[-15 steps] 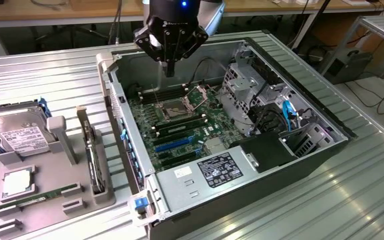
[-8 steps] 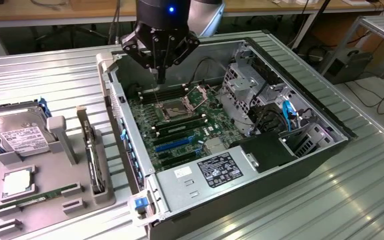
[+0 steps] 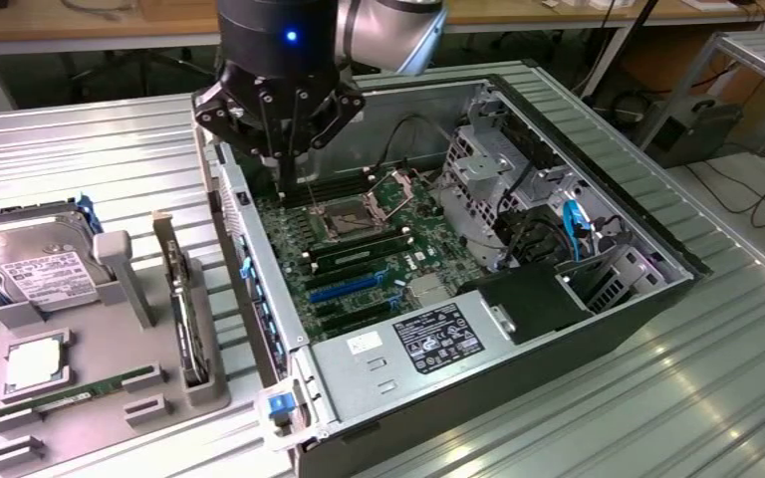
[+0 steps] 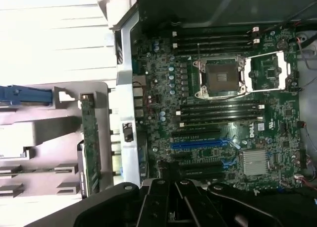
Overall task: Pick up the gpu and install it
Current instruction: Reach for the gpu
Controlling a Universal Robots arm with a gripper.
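Gripper, exterior view: fingers together, holding nothing, hanging over the motherboard near the far corner of the open case. Gpu: not yet picked, standing on edge in the grey holder, at seven o'clock from the gripper and well apart. We read its long axis as twelve to six o'clock, thin edge up; we cannot tell which end carries the bracket. Hard drive at nine o'clock of the card.

Wrist view: the card stands on edge just outside the case wall, parallel to it. Blue slot bare. We judge a good pick needs the jaws spread across the card's thickness, centred along its length, with a straight lift.
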